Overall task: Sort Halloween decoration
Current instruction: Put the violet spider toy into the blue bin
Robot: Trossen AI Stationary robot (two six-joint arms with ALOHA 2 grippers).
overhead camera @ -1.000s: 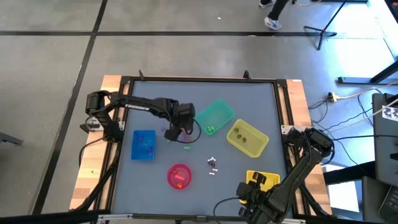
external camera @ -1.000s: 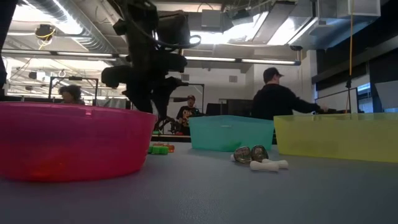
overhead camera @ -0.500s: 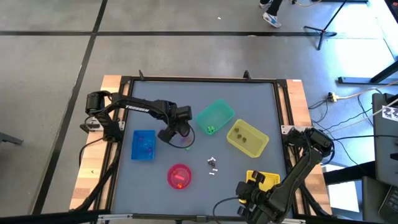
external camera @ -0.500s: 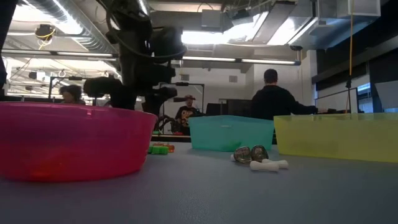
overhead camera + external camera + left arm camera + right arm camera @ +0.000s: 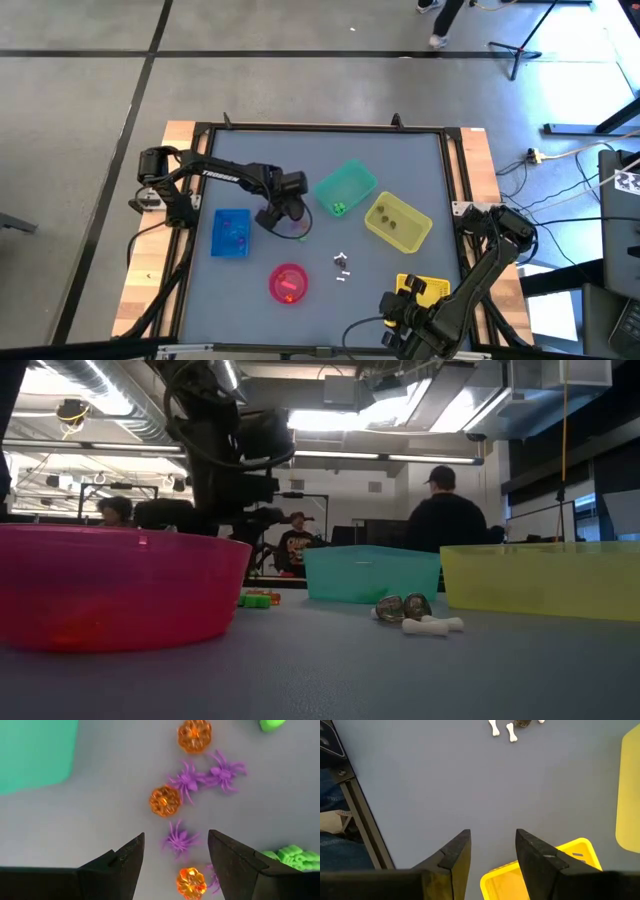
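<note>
While some trinkets already lie in the blue (image 5: 232, 233), green (image 5: 352, 182), yellow (image 5: 412, 232) and round pink (image 5: 276, 283) plastic bins, my left gripper (image 5: 176, 851) hangs with jaws spread, empty, over a tiny purple plastic spider (image 5: 179, 840) among loose orange pumpkins (image 5: 165, 801). White bones (image 5: 511, 732) also remain unsorted. My right gripper (image 5: 492, 851) waits apart, holding nothing, near the table's front edge.

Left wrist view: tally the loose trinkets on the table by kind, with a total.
Orange pumpkins: 3
Purple spiders: 3 whole; a fourth purple bit shows beside the left gripper, too hidden to name
Green pieces: 2 spots, both cut off by the picture's edge
Total: 8 clearly seen
</note>
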